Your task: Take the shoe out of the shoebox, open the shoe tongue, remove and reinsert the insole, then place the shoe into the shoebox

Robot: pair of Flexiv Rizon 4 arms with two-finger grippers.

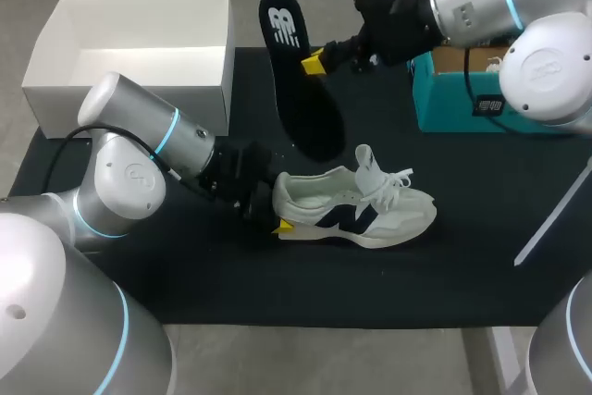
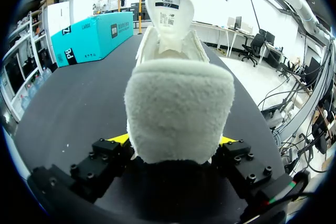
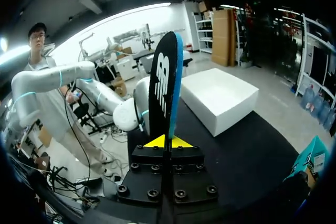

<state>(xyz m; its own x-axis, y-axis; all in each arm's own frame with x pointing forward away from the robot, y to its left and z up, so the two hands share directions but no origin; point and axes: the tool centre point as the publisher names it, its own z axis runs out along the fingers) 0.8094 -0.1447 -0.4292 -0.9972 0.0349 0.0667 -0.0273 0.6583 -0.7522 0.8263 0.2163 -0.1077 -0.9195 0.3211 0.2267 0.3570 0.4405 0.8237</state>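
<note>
Where the shoe [image 1: 356, 205] sits: upright on the black mat [image 1: 462, 265], heel clamped between left gripper's [image 2: 172, 141] fingers.
Right gripper [image 3: 168, 141]: closed on the black insole [image 1: 301, 90], held aloft near the white shoebox [image 1: 129, 53].

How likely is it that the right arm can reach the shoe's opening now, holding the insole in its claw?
Probably yes. The shoe sits upright with its tongue raised, so the opening faces up. The left claw grips only the heel; nothing covers the opening. The insole hangs close by.
</note>
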